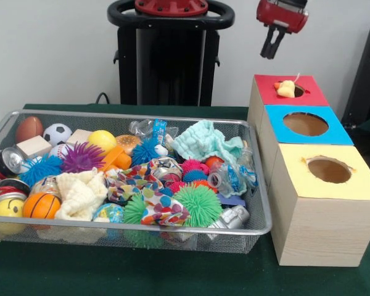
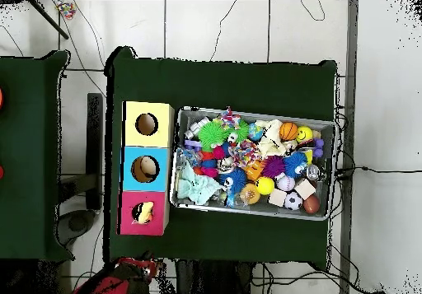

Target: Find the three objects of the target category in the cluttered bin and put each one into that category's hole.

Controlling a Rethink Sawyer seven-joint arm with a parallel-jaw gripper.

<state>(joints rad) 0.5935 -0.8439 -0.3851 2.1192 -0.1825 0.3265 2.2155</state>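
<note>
A wire mesh bin (image 1: 259,185) stands on the dark green table (image 1: 172,271), at the left in the front view, and it is full of mixed things. At its far left corner lie a brown football (image 1: 29,128) and a small soccer ball (image 1: 57,133), with a wooden block (image 1: 34,147) just near them. At the near left there is an orange basketball (image 1: 41,205) beside a cream cloth (image 1: 81,194). A purple spiky ball (image 1: 82,157) and a yellow ball (image 1: 102,140) lie more to the middle. Toward the near right a green spiky ball (image 1: 198,204) touches a dotted colourful cloth (image 1: 162,209). A mint green cloth (image 1: 203,142) is at the far right corner of the bin.

Right of the bin stands a row of three wooden boxes, each with a round hole on top. The nearest has a yellow top (image 1: 330,171), the middle one a blue top (image 1: 305,124), the farthest a red top (image 1: 290,90). A small yellowish object (image 1: 286,89) sits in the hole of the red box, partly sticking out; what it is I cannot tell.

The red gripper (image 1: 272,49) hangs in the air above the red box, well apart from it. Its dark fingers (image 1: 267,43) point down, close together with nothing between them, so the jaws look closed and empty.
</note>
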